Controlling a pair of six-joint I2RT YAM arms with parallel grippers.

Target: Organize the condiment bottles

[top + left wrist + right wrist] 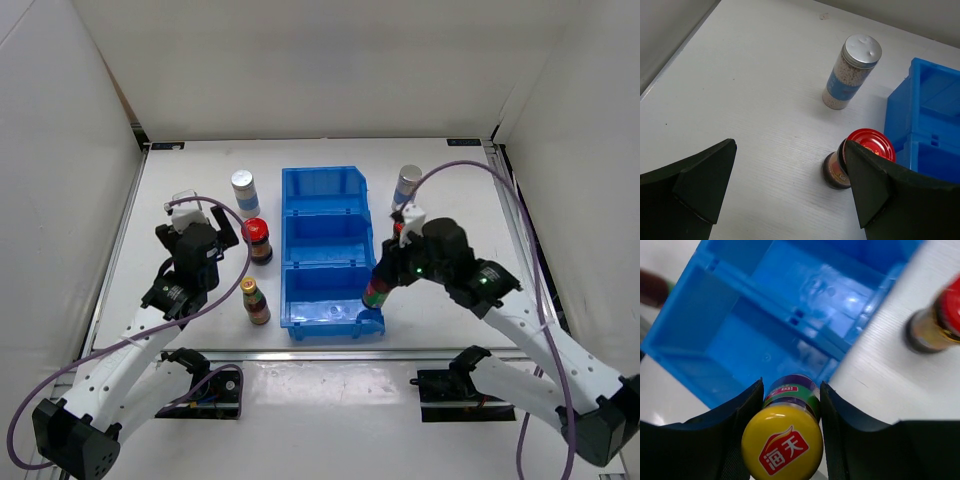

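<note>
Ok, right pincer clamped on yellow-cap bottle, blue bin just below, prob so I can drop it in; left pincer released, red-cap jar just ahead.

A blue bin, divided into three compartments set in a row from far to near, was seen at the middle of the white worktop. The worktop was enclosed by white walls on the left, far and right sides.
</note>
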